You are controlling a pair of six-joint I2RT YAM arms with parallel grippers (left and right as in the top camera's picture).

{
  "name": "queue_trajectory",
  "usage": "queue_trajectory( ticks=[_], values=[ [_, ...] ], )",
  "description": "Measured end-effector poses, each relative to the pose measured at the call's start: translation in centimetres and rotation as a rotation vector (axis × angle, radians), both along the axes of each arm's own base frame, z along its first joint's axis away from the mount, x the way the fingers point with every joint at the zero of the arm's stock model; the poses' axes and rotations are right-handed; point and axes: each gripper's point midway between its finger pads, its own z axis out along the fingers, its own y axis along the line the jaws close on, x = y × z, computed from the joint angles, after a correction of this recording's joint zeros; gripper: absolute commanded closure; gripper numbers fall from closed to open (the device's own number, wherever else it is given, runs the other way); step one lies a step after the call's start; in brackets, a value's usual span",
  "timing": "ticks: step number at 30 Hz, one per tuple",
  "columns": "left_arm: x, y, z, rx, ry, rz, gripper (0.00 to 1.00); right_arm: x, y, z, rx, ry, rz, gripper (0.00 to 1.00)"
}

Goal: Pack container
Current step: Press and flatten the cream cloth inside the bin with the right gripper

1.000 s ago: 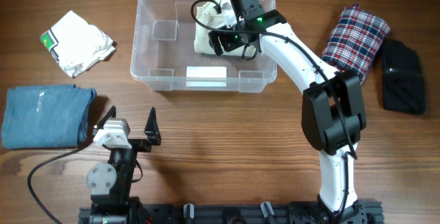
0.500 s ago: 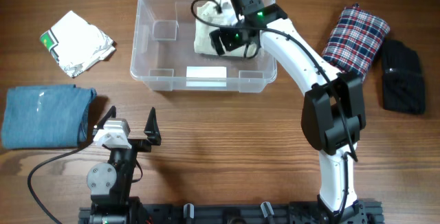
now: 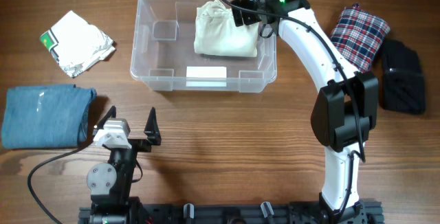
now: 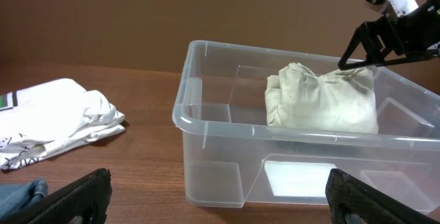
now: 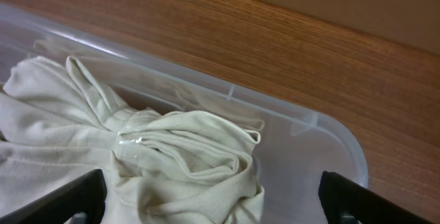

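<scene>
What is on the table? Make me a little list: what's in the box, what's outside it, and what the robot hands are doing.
In the box: cream cloth, lying in the right half of the clear container
Outside, left: white crumpled cloth, folded blue cloth
Outside, right: plaid cloth, black cloth beside it
Right gripper: open, over the cream cloth, holding nothing
Left gripper: open, away from the box, holding nothing
</scene>
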Motion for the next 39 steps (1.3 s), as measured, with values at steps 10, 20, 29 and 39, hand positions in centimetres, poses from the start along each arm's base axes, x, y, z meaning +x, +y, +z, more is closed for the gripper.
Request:
queue_trajectory(
  ticks=[10, 20, 29, 39],
  values=[
    [0.0, 0.0, 0.0, 0.0, 0.0, 0.0, 0.0, -0.3, 0.8, -0.1, 0.031, 0.015, 0.04, 0.35],
    [0.0, 0.0, 0.0, 0.0, 0.0, 0.0, 0.0, -0.3, 0.9, -3.3, 0.015, 0.071, 0.04, 0.79],
    [0.0, 0.0, 0.0, 0.0, 0.0, 0.0, 0.0, -1.3, 1.4, -4.6, 0.02, 0.124, 0.06, 0.96],
    [0.0, 0.0, 0.0, 0.0, 0.0, 0.0, 0.0, -4.8, 10.1, -4.3, 0.025, 0.106, 0.225, 0.96]
  ],
)
